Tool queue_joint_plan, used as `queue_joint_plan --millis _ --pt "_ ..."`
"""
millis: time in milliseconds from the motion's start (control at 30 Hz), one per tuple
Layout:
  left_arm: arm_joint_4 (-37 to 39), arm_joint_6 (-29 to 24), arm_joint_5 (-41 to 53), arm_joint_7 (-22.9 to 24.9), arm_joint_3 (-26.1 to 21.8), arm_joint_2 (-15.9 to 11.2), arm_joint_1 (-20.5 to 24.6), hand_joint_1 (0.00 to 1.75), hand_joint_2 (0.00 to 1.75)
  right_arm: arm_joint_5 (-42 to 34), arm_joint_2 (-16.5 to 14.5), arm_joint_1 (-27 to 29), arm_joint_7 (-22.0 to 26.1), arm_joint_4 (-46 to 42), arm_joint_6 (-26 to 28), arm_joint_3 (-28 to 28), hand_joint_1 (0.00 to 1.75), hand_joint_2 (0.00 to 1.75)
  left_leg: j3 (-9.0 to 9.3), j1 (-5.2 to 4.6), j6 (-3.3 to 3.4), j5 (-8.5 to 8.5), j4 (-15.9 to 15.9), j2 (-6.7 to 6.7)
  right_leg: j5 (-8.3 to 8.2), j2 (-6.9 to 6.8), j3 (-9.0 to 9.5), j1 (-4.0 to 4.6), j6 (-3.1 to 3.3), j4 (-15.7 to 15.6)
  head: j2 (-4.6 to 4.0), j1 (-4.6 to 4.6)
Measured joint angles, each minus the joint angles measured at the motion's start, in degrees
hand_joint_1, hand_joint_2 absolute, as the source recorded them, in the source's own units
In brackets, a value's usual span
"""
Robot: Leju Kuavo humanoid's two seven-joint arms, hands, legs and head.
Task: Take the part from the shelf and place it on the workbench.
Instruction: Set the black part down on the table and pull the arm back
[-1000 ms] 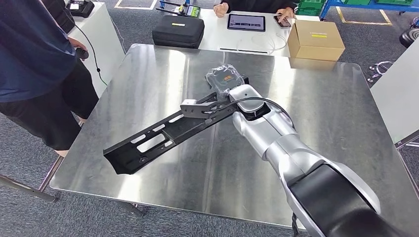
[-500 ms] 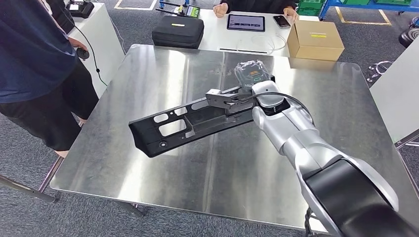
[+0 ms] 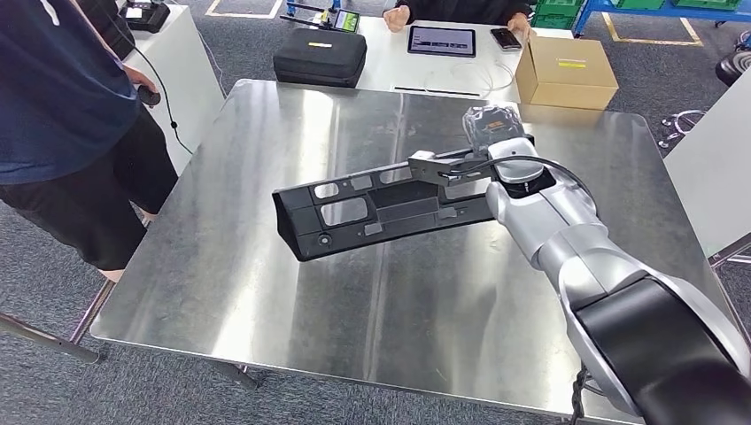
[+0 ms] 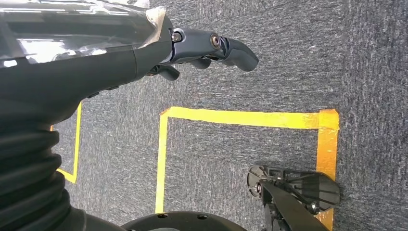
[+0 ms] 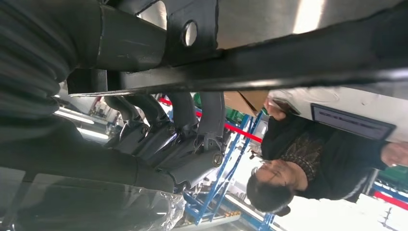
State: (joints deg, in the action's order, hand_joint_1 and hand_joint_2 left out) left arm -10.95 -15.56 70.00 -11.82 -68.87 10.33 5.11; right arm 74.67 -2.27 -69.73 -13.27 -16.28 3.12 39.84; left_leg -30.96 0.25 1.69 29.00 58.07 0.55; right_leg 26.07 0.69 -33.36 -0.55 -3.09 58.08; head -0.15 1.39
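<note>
A person in dark blue point(image 3: 53, 88) stands at the left side of the steel workbench point(image 3: 266, 292). Over the middle of the workbench hangs the part point(image 3: 381, 208), a long black plastic panel with cut-outs, its free end pointing toward the left edge. Over the last second it has swung toward the far right corner, turning from a steep diagonal to nearly parallel with the front edge. It looks raised above the surface rather than resting on it, so placing is probably not yet done. The right hand point(image 3: 491, 142) grasps the part's right end, fingers point(image 5: 192, 120) wrapped over its rim. Beyond the far edge, a cardboard box point(image 3: 565, 71) sits on a white table. The left hand point(image 4: 202, 48) hangs above grey carpet, fingers loosely curled, holding nothing.
</note>
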Motion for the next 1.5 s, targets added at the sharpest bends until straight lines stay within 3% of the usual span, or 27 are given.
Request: queue_joint_plan --millis 400,533,667,800,1233,1500 --pt "0.0 1.8 0.25 -0.98 0.38 -0.38 0.0 0.0 1.75 0.12 2.28 -0.99 -0.08 0.11 -0.51 -0.37 1.75 1.75 0.01 0.0 0.0 0.0 0.0 0.01 0.0 0.0 0.02 0.0 0.0 0.0 0.0 0.0" --pt "0.0 1.41 0.62 -1.14 0.76 -0.61 0.0 0.0 1.75 0.23 2.92 -1.31 -0.08 0.11 -0.54 -0.54 0.0 0.0 0.01 -0.01 0.0 0.0 0.0 -0.02 0.0 0.01 0.03 0.0 0.0 0.0 0.0 -0.01" --pt "-0.01 0.56 0.9 -0.15 0.83 -0.8 0.0 0.0 1.75 0.67 3.17 -1.79 0.16 0.16 -1.07 -0.54 0.0 0.0 0.03 -0.01 0.01 0.0 0.0 -0.03 0.0 0.02 0.02 0.0 0.0 0.0 0.0 -0.01" --pt "0.0 -0.31 0.92 0.26 0.83 -0.96 0.0 0.0 0.0 1.65 3.2 -2.48 1.76 0.25 -2.41 -0.52 0.0 0.0 0.02 -0.01 0.0 0.0 0.0 -0.03 0.0 0.02 0.04 0.0 0.0 0.0 0.0 -0.01" --pt "0.0 -1.41 0.72 2.04 0.81 -1.13 0.01 0.0 0.0 7.24 0.49 -5.97 11.75 0.28 -7.04 2.26 0.0 0.0 0.05 0.0 0.0 0.0 0.0 -0.05 0.0 0.03 0.07 0.0 0.0 0.0 0.0 -0.01" --pt "0.0 -1.49 0.65 2.2 0.8 -1.13 0.01 0.0 0.0 8.77 -1.13 -6.55 13.4 0.28 -7.48 4.82 0.0 0.0 0.06 -0.01 0.0 0.0 0.0 -0.01 0.0 0.02 0.11 0.0 0.0 0.0 0.0 0.01"
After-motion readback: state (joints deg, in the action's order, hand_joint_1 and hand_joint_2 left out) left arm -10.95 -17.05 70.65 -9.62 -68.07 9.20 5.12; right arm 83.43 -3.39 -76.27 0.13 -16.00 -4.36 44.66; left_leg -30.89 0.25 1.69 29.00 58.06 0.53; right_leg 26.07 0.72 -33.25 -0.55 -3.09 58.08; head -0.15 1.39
